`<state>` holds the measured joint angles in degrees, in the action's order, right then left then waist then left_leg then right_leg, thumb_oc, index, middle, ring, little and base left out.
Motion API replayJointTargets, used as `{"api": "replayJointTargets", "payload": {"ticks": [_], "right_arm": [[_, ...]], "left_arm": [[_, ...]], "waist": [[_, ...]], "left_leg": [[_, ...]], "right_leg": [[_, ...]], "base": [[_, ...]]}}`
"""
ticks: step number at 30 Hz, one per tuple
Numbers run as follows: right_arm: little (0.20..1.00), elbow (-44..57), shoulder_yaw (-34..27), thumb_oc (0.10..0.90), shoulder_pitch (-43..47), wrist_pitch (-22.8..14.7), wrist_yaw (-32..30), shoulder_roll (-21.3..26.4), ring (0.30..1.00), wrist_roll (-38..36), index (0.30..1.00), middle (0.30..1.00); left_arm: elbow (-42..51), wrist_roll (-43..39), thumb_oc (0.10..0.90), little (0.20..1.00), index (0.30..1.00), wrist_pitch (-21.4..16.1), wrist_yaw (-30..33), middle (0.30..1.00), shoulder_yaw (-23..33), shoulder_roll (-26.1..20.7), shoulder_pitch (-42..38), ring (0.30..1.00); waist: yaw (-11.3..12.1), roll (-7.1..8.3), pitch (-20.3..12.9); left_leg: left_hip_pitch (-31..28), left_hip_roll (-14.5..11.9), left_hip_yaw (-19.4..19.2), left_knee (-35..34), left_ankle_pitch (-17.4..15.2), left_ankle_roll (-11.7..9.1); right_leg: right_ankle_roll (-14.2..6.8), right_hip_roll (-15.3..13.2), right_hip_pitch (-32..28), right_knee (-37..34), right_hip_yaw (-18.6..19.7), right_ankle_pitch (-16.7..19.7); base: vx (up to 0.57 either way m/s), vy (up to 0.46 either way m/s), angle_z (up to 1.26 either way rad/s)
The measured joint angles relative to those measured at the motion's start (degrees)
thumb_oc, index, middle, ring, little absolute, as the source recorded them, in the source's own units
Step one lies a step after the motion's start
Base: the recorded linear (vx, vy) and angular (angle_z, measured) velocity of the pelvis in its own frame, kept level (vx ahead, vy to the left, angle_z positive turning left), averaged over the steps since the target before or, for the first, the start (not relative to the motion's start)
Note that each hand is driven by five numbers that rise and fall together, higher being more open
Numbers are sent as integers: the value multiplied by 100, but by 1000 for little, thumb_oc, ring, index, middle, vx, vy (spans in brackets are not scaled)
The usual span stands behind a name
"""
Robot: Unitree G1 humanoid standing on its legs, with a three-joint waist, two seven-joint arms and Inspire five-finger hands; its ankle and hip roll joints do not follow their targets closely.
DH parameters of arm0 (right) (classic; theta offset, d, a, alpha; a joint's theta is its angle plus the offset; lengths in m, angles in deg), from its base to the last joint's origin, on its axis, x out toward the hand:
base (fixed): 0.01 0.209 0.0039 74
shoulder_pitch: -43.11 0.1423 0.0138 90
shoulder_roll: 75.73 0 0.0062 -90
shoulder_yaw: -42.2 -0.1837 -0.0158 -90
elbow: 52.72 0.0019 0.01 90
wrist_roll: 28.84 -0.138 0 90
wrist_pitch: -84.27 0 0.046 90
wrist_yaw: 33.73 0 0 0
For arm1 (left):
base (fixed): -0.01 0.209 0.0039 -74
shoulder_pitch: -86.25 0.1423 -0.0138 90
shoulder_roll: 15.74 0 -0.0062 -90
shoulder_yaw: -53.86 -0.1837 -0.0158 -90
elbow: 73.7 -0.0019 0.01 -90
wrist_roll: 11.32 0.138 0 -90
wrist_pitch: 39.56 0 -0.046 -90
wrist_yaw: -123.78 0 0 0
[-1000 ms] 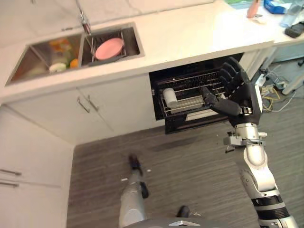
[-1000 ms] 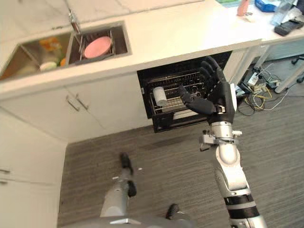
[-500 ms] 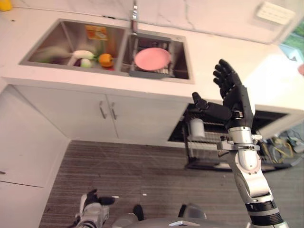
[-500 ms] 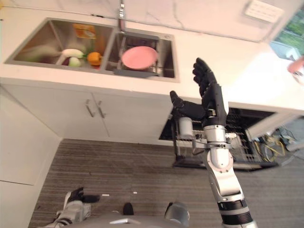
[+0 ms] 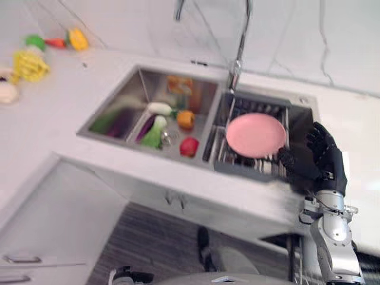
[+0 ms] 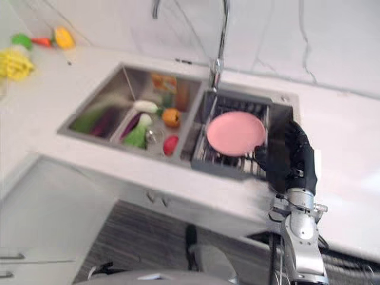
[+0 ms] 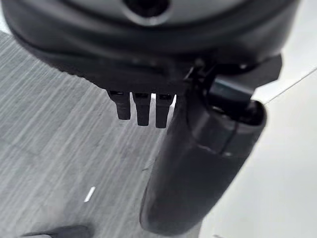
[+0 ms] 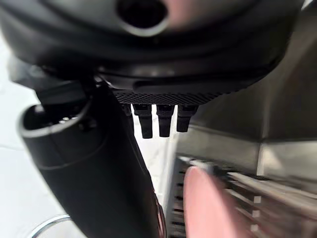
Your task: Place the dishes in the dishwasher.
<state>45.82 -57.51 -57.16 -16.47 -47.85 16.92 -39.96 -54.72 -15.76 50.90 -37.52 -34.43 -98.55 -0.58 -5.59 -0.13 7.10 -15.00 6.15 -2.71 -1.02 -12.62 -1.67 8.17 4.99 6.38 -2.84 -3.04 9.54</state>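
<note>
Left eye view: the right hand [image 5: 317, 163] is hovering at the right end of the sink [image 5: 142, 80], fingers straight and spread, holding nothing. One pink plate [image 5: 256, 135] is lying on the wire rack [image 5: 249, 169] in the sink's right basin, just beside the hand. A good pick probably means sliding the fingers under the plate's near rim, thumb on top, then lifting level so it is not catching the rack wires or the one faucet [image 5: 237, 56].

Right eye view: the left basin is holding several vegetables [image 6: 148, 122], too blurred for a count; more are lying at the far left corner of the countertop [image 6: 368, 160].

Left wrist view: the left hand [image 7: 143, 106] is hanging over the floor [image 7: 54, 148], fingers relaxed and empty.

Right wrist view: the plate is showing past the straight fingers, untouched.
</note>
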Motion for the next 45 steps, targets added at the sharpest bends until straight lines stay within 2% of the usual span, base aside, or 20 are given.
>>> {"api": "replayJointTargets", "payload": {"ticks": [1,3,4,8,9,10,11,12,13,14,15,18,19,20,22,28,30,33,39,45], "right_arm": [[900,10,0,800,190,-1,-14,44,900,12,900,900],[900,31,-17,800,350,-9,-75,35,900,16,900,900],[900,321,-84,800,291,-80,-157,210,900,3,900,900],[900,351,-263,800,311,-173,-223,281,900,0,900,900],[900,309,-516,800,583,-178,-401,73,900,-19,900,900],[900,-87,-322,800,1146,-140,-375,-179,900,-14,900,900],[900,-369,-13,800,1608,-174,-383,-232,900,-10,900,900],[900,-369,-13,800,1608,-174,-383,-232,900,-10,900,900],[900,-803,244,800,2089,-115,-345,-165,900,-3,900,900],[900,-895,417,800,2236,-71,-172,81,900,25,900,900],[900,-509,279,800,1890,-92,-87,422,900,54,900,900],[900,-183,139,800,1444,-109,-135,-52,900,151,900,900],[900,-172,27,800,1420,-101,-180,-161,900,149,900,900],[900,-196,-62,800,1407,-68,-234,-326,900,143,900,900],[900,-137,4,800,1325,-99,-223,-149,900,164,900,900],[900,344,-60,800,679,-155,-273,-61,900,197,900,900],[900,210,-5,800,742,-157,-291,-177,900,190,900,900],[900,48,76,800,688,-93,-420,-218,900,187,900,900],[900,204,615,800,691,-95,-184,-157,900,209,900,900],[900,182,642,800,677,-70,-164,-42,900,208,900,900]], "left_arm": [[-17,0,800,900,900,4,11,900,96,67,83,900],[-138,-7,800,900,900,-3,-2,900,179,121,103,900],[-222,-8,800,900,900,2,-22,900,193,7,79,900],[-100,-1,800,900,900,-9,6,900,172,-71,15,900],[296,47,800,900,900,-62,25,900,-110,-478,-482,900],[569,49,800,900,900,-168,48,900,-296,-690,-438,900],[592,23,800,900,900,-164,38,900,-359,-521,-436,900],[592,23,800,900,900,-164,38,900,-359,-521,-436,900],[657,-5,800,900,900,-249,64,900,-335,-305,-298,900],[535,-2,800,900,900,-223,107,900,-373,-10,-302,900],[216,34,800,900,900,-248,138,900,-562,164,-338,900],[394,9,800,900,900,-130,66,900,-451,-55,-119,900],[389,18,800,900,900,-99,44,900,-448,-255,-271,900],[394,23,800,900,900,-114,63,900,-319,-417,-286,900],[206,43,800,900,900,-10,92,900,-295,-446,-287,900],[23,0,800,900,900,36,50,900,-247,-160,21,900],[-144,52,800,900,900,-59,60,900,-248,-133,238,900],[-169,49,800,900,900,-41,24,900,-86,-85,271,900],[-272,26,800,900,900,33,-39,900,-63,-348,-20,900],[-294,45,800,900,900,18,8,900,-23,-470,-8,900]], "waist": [[-20,-156,-34],[17,-112,-84],[-74,81,-47],[128,279,42],[-250,544,368],[83,929,583],[74,1121,629],[74,1121,629],[553,667,700],[721,-47,696],[649,-614,687],[532,60,878],[416,353,969],[476,613,921],[413,362,820],[25,372,308],[188,305,322],[226,242,334],[278,542,152],[191,514,81]], "left_leg": [[207,-155,12,13,450,-31],[723,-176,-497,1544,264,-174],[1806,-312,-949,3861,781,-860],[2837,-567,-937,4648,454,-825],[3277,-680,-1106,3386,232,-315],[2975,-290,-862,2637,38,-60],[2502,547,59,1305,274,771],[2502,547,59,1305,274,771],[1571,612,1897,-13,998,873],[933,-17,2062,-406,1987,766],[599,-435,1620,-448,1428,467],[1067,-103,470,318,1072,-81],[1505,47,402,860,1069,-15],[1434,134,428,48,971,627],[1237,-471,-153,-406,1497,446],[1380,-171,-348,-416,1284,471],[1559,-431,-974,-392,1530,838],[1705,-756,-1545,-347,1539,847],[1693,-719,-1814,-434,1738,503],[1828,-848,-1410,-457,1975,155]], "right_leg": [[-34,161,-282,-196,116,-63],[-1,140,-554,-305,311,-141],[26,-70,-786,-253,475,-346],[166,-184,-1034,-252,985,-589],[53,-220,-829,-234,676,-586],[39,-356,-905,-252,1280,-517],[-213,-640,-851,-215,1663,-462],[-213,-640,-851,-215,1663,-462],[-929,-255,-566,126,2232,-197],[-1554,306,-377,658,2144,-578],[-1403,278,-373,924,1511,-1066],[-386,27,-325,818,1486,-830],[-396,-178,-295,821,1579,-776],[-534,-222,-212,733,1884,-764],[-942,192,-145,935,1928,-1020],[-1410,-62,130,351,2342,-878],[-1702,-112,400,1,1712,-819],[-1474,-943,410,705,-926,-917],[-1958,-1773,-793,394,-602,-466],[-1714,-1525,-836,52,-677,-694]], "base": [[135,-105,-92],[146,-113,-75],[141,-69,-17],[197,67,-29],[287,207,39],[355,238,10],[229,125,-101],[150,138,-167],[85,106,-218],[131,227,-199],[50,123,-55],[89,223,-28],[49,123,-31],[67,166,-57],[51,201,-124],[-77,78,-117],[-117,-30,-217],[-56,8,-136],[-8,-40,-40],[14,-94,-14]]}}
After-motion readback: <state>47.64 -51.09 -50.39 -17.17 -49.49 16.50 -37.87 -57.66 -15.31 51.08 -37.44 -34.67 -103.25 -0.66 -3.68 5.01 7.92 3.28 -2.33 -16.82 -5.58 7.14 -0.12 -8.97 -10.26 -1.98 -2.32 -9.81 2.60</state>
